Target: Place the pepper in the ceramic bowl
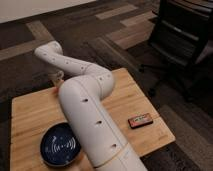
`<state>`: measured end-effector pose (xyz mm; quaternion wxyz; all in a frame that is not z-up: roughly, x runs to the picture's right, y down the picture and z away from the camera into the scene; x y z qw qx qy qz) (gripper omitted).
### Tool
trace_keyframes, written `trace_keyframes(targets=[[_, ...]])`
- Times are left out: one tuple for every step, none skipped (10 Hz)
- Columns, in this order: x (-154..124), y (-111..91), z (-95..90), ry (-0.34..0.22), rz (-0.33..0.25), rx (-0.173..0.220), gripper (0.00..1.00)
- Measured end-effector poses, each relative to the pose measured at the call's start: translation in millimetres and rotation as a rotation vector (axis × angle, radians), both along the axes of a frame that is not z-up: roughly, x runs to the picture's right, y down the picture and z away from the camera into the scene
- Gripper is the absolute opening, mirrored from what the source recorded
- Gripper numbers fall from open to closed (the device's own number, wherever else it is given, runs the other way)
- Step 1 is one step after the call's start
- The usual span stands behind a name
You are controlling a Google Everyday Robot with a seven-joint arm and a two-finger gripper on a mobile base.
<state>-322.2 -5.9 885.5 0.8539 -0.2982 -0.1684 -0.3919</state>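
Camera view: claw (58, 79) at pale wooden surface's (30, 107) far edge
Cannot tell its grip; slender orange-red pepper (54, 90) is right at it.

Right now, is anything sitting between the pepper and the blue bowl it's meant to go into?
Nothing visible does. The pepper is at the far side of the table, right at the gripper; only bare wood separates it from the ceramic bowl near the front edge. The arm runs alongside that path; the red-and-black item sits beyond it.
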Motion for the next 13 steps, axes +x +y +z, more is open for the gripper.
trace_keyframes(targets=[[-21.3, -4.5, -15.4, -0.051, -0.058, 0.018, 0.00], [-34.6, -10.6, -28.4, -0.088, -0.102, 0.040, 0.00], [-54.2, -18.4, -53.9, -0.145, -0.137, 0.065, 0.00], [-64.9, -27.3, -74.6, -0.177, -0.118, 0.088, 0.00], [-66.9, -33.0, -83.7, -0.185, -0.100, 0.101, 0.00], [-66.0, -34.1, -82.9, -0.183, -0.100, 0.105, 0.00], [-66.7, -33.8, -83.2, -0.184, -0.100, 0.105, 0.00], [-67.4, -33.4, -83.5, -0.185, -0.101, 0.104, 0.00], [-67.9, -33.7, -83.9, -0.186, -0.100, 0.104, 0.00], [-69.8, -32.6, -86.1, -0.186, -0.111, 0.108, 0.00], [-86.7, -24.1, -102.6, -0.207, -0.155, 0.119, 0.00], [-102.1, -9.7, -119.8, -0.227, -0.187, 0.122, 0.00], [-119.6, 11.0, -139.0, -0.251, -0.211, 0.124, 0.00]])
